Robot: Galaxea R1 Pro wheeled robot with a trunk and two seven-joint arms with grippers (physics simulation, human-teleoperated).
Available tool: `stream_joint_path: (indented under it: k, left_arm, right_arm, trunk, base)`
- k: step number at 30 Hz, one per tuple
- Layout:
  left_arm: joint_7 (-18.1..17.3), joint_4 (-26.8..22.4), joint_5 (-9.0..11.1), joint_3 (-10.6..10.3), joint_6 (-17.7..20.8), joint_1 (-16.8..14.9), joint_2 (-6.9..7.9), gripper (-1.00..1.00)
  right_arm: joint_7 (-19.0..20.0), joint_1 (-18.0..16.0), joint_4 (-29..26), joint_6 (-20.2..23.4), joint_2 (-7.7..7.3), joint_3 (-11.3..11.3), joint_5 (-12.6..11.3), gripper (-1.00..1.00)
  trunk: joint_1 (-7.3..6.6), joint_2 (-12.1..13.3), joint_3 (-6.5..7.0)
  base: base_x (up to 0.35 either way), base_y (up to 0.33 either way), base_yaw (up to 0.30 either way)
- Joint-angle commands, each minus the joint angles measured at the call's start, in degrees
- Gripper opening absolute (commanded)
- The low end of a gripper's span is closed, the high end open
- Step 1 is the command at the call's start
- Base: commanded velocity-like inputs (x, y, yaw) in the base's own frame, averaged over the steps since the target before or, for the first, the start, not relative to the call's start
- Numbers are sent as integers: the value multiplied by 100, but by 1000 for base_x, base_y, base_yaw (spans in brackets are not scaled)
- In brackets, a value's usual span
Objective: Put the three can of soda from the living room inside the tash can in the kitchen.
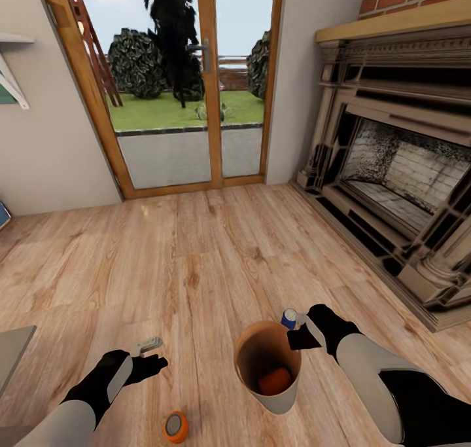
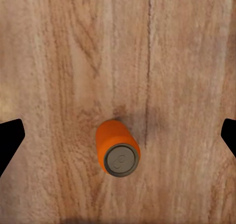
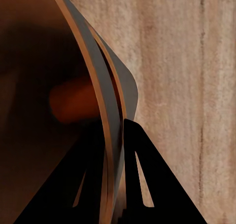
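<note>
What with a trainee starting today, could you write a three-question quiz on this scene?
1. True or false: the right gripper is shut on the rim of the grey tapered bin with a tan inside.
2. What lies inside the bin? A) a dark blue can B) a bright orange soda can C) nothing
3. Fill in: the left gripper, above the orange can standing on the wooden floor, is ___ (open/shut).
Key: 1 true; 2 B; 3 open.

Left gripper (image 1: 154, 347), lower left of the head view, hangs with jaws wide apart; right gripper (image 1: 296, 332), lower right, has its fingers (image 3: 105, 184) closed together on a rim
</note>
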Motion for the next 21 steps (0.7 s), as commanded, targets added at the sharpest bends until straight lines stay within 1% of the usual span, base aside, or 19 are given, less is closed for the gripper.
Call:
stream_joint_path:
  k: [1, 6, 10, 13, 14, 17, 18, 21]
  left_arm:
    - [0, 0, 0, 0, 0, 0, 0, 100]
    - [0, 0, 0, 0, 1, 0, 0, 100]
    - [0, 0, 0, 0, 6, 0, 0, 100]
    - [-1, 16, -4, 0, 7, 0, 0, 100]
    - [3, 25, -9, 0, 10, 0, 0, 100]
    - [7, 38, -13, 0, 10, 0, 0, 100]
    - [11, 46, -15, -2, 10, 0, -3, 100]
    - [19, 56, -19, -5, 7, 0, -6, 100]
  right_arm:
    - [28, -2, 0, 6, 1, -35, -84, -100]
    - [32, -2, 0, 13, 2, -36, -84, -100]
    - [33, -4, -7, 133, 7, -50, -86, -100]
    - [38, -12, -48, 462, 7, -56, -100, -100]
    - [43, -15, -141, 673, 3, -64, -113, -100]
    - [88, -14, -420, 1003, -33, -76, -138, -100]
    - [194, -11, -691, 1262, -93, -80, -150, -100]
    - [517, -7, -1160, 1667, -192, -75, -151, -100]
  trunk:
    - [0, 0, 0]
    - [0, 0, 0]
    - [0, 0, 0]
    - [0, 0, 0]
    - [0, 0, 0]
    - [0, 0, 0]
    - [0, 0, 0]
    - [0, 0, 0]
  base:
    - [0, 0, 0]
    - [0, 0, 0]
    - [0, 0, 0]
    - [0, 0, 0]
    - [0, 0, 0]
    - [0, 0, 0]
    - [0, 0, 0]
    - [0, 0, 0]
